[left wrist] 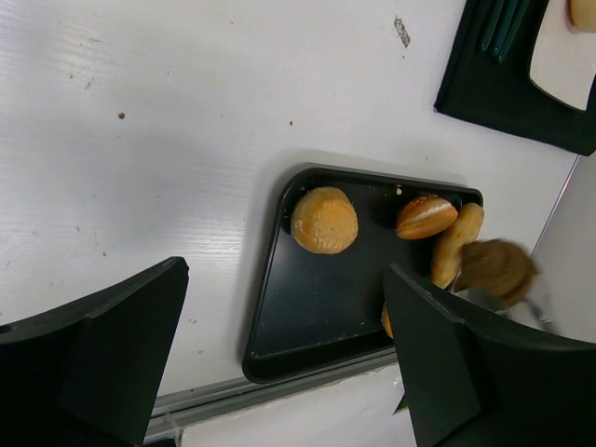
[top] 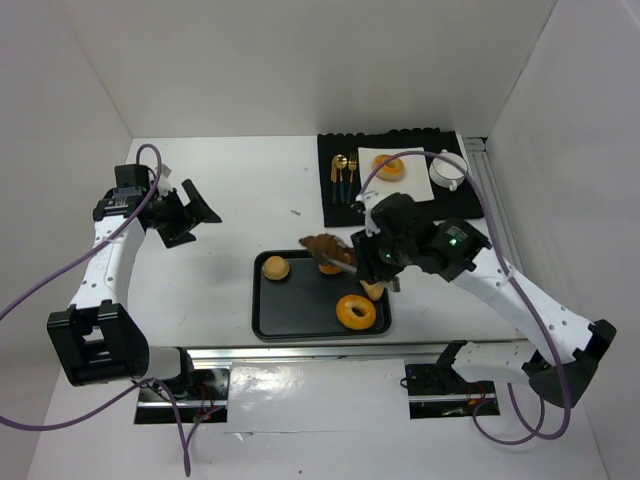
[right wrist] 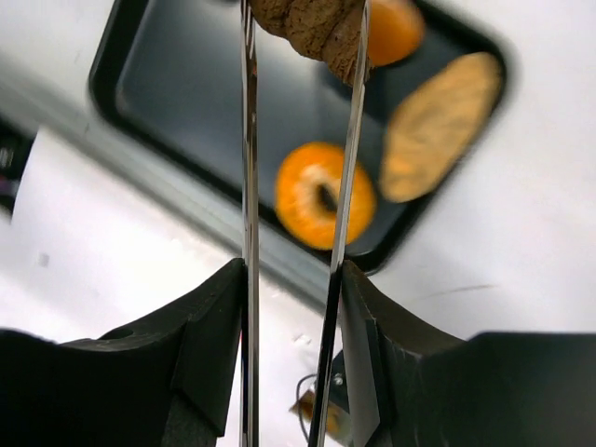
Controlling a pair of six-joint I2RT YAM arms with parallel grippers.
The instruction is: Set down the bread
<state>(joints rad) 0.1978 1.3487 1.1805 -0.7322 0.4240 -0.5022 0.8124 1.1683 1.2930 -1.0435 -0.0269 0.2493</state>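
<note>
Right wrist shows tongs (right wrist: 248,168) pinching bread (right wrist: 312,23) that left wrist blurs.

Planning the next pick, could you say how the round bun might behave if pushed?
The bun looks domed and light, so it may slide or roll. The raised rim of the tray should stop it. Its crust seems firm.

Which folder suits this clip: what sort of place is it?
Probably a robot lab cell staged as a dining table: plain white walls, a black tray of bread, a placemat with cutlery.
</note>
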